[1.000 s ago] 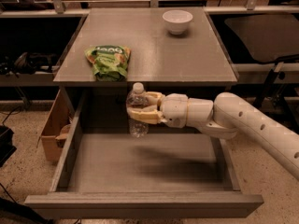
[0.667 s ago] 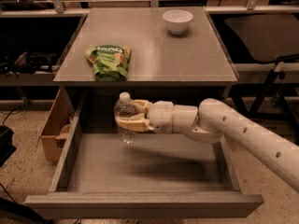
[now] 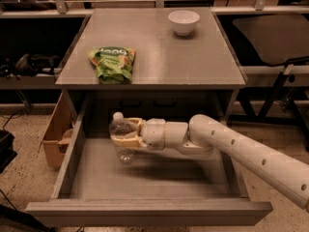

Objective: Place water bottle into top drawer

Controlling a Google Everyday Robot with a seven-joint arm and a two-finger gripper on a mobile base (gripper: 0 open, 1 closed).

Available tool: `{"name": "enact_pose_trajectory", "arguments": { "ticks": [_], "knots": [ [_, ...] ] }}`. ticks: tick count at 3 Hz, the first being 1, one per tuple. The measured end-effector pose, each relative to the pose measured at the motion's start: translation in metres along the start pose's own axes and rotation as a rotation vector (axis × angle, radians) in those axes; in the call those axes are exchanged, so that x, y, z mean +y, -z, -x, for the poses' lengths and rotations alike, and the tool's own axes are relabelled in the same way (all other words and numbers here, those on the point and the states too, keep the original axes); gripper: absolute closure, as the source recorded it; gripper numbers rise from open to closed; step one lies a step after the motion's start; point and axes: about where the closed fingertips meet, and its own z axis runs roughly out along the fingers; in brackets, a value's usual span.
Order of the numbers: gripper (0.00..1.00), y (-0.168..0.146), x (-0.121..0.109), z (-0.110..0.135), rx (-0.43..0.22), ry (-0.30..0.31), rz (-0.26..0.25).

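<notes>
The water bottle [image 3: 121,137], clear with a white cap, stands upright in my gripper [image 3: 126,134], which is shut on its body. The arm reaches in from the right. The bottle hangs inside the open top drawer [image 3: 145,175], over the left rear part of its grey floor, with its base just above the floor or touching it; I cannot tell which. The drawer is pulled fully out of the grey cabinet [image 3: 159,52].
On the cabinet top lie a green snack bag [image 3: 112,63] at the left front and a white bowl [image 3: 183,21] at the back right. A cardboard box [image 3: 55,132] stands on the floor left of the drawer. A dark chair [image 3: 270,37] is at the right.
My gripper has carried the bottle leftward and down, from the drawer's middle rear to its left rear, lower into the drawer.
</notes>
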Motion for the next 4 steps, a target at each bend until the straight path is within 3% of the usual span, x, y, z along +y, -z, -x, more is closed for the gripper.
{"name": "enact_pose_trajectory", "arguments": {
  "ticks": [1, 4],
  "knots": [
    [1.00, -0.0116, 0.0013, -0.0190, 0.009, -0.016, 0.005],
    [0.28, -0.0114, 0.0013, -0.0149, 0.009, -0.016, 0.005]
  ]
}}
